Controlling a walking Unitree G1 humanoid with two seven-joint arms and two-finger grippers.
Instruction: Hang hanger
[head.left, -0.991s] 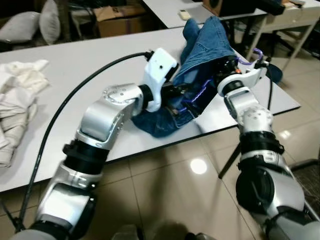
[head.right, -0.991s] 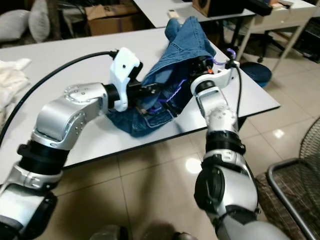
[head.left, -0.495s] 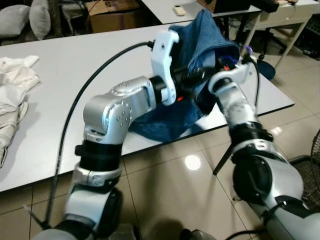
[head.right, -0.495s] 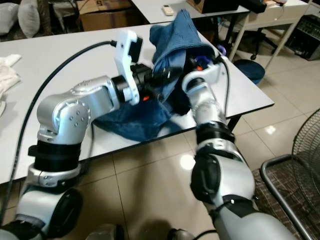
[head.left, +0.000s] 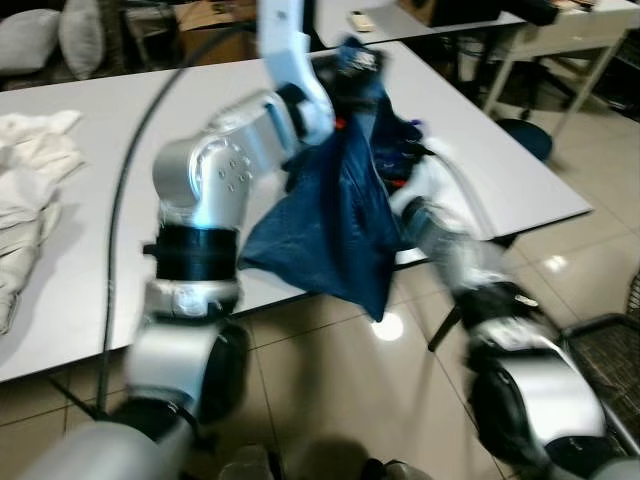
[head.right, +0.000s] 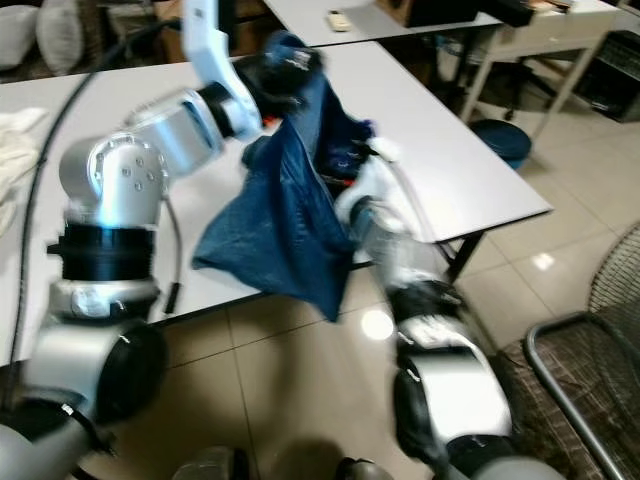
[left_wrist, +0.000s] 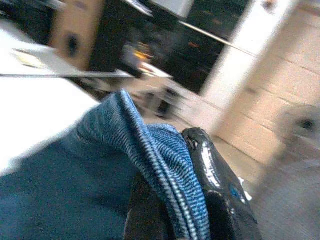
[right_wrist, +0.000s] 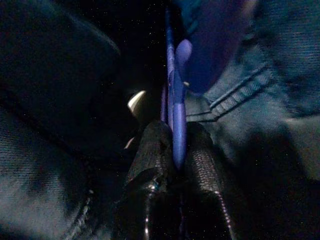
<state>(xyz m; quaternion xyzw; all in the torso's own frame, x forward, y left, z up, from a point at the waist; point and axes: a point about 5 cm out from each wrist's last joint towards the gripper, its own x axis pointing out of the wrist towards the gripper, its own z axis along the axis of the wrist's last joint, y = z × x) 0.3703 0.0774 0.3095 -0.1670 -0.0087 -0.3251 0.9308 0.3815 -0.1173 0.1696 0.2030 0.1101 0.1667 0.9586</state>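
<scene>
Left eye view, blurred: left tool is raised high over the white worktop, pinching the top edge of a blue denim garment that hangs down off it in a long fold, lower end past the worktop's near edge. Right tool sits buried in the cloth about mid-height, just beside the fold; right arm smeared by motion. Pile of white cloth lies on the worktop at far left, well apart. Right eye view: same scene, denim garment dangling from the raised left tool, a dark metal chair frame on the tiled floor at lower right. Left wrist view: the two black fingers are closed on a thick seamed denim edge, cloth clamped between them; background blurred, tables and the tiled floor. Right wrist view: dark, inside the cloth; right tool grips a thin purple hanger edge-on between its fingertips, denim seams all round. So the hanger is in the right tool, inside or against the garment, above the worktop edge. Step in hand, as I judge it: getting the garment onto the hanger, one tool lifting the cloth open while the other feeds the hanger in; hanging up not yet done. Next move likely calls for seating the hanger fully in the cloth without losing the pinch, then finding a rail, none visible here.
</scene>
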